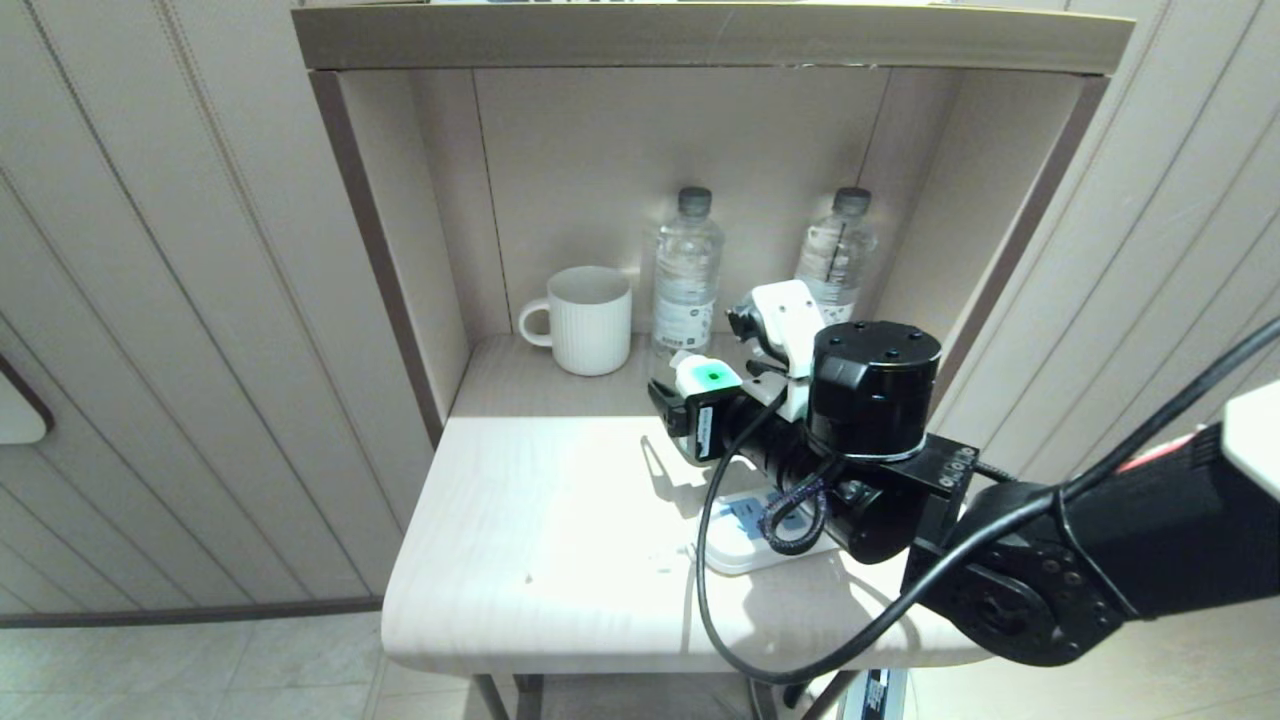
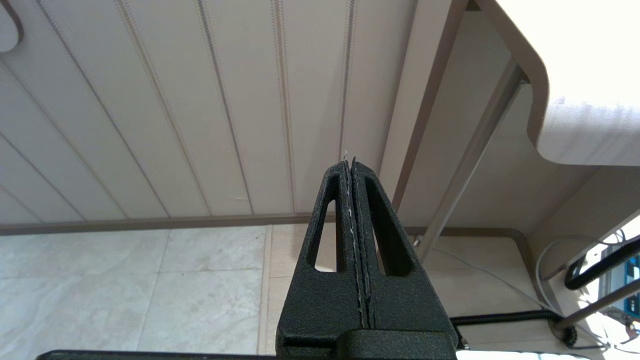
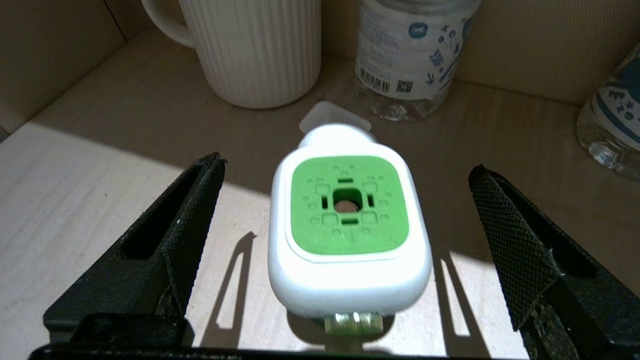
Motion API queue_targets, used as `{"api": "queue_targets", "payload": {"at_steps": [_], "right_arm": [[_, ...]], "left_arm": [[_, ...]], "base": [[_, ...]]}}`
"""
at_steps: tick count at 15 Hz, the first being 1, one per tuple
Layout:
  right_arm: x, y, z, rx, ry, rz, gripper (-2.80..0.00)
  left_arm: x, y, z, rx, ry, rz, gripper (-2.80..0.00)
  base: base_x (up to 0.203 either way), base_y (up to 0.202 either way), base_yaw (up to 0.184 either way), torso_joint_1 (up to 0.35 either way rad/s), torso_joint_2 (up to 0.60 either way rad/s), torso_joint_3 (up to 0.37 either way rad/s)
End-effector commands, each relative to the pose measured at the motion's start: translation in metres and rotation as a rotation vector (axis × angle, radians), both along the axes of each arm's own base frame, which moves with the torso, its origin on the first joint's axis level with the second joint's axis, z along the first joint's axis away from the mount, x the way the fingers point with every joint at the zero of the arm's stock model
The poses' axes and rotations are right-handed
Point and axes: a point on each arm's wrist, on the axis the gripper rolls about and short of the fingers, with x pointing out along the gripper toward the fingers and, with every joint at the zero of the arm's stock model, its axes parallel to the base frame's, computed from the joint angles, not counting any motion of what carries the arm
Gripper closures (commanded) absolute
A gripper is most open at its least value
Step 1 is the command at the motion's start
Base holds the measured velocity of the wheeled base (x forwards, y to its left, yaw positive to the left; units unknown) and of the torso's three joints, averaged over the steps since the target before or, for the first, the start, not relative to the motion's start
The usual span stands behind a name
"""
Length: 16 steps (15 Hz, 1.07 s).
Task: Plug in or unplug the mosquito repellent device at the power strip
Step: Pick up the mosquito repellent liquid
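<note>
Between wide-apart right gripper (image 3: 345, 250) fingers (image 3: 192, 220): mosquito repellent device (image 3: 347, 240), white rounded body, green face. Left gripper (image 2: 352, 170) fingers together.

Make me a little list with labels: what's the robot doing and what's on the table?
working arm: right end effector, open, straddling the mosquito repellent device without touching it
device: green face toward the wrist camera
power strip: on the table, mostly hidden by the arm
other arm: left end effector, shut, parked low beside the table
behind: mug, two water bottles

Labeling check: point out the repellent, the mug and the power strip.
repellent (image 3: 347, 205): right wrist view, green face.
mug (image 1: 590, 320): head view, ribbed side.
power strip (image 1: 735, 550): head view, near end, past the arm.
</note>
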Motion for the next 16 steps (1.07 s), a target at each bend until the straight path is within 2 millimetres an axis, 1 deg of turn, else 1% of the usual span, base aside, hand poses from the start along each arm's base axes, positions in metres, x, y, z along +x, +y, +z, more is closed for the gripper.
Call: {"api": "queue_targets", "payload": {"at_steps": [1,2,5,10,13,16], "right_arm": [[0.008,0.006,-0.012,0.007,-0.017,0.000,-2.80],[0.010,0.009,-0.016,0.004,-0.018,0.000,-2.80],[0.015,0.011,-0.021,0.002,-0.017,-0.005,-2.80],[0.016,0.009,-0.020,-0.004,-0.049,-0.012,-2.80],[0.021,0.012,-0.027,-0.004,-0.079,-0.018,-2.80],[0.021,0.014,-0.027,-0.001,-0.081,-0.019,-2.80]], "left_arm": [[0.000,0.000,0.000,0.000,0.001,0.001,0.00],[0.000,0.000,0.000,0.000,0.002,0.001,0.00],[0.000,0.000,0.000,0.000,0.001,0.001,0.00],[0.000,0.000,0.000,0.000,0.002,-0.001,0.00],[0.000,0.000,0.000,0.000,0.002,-0.001,0.00],[0.000,0.000,0.000,0.000,0.002,0.001,0.00]], "base": [[0.000,0.000,0.000,0.000,0.00,0.000],[0.000,0.000,0.000,0.000,0.00,0.000],[0.000,0.000,0.000,0.000,0.00,0.000],[0.000,0.000,0.000,0.000,0.00,0.000],[0.000,0.000,0.000,0.000,0.00,0.000],[0.000,0.000,0.000,0.000,0.00,0.000]]}}
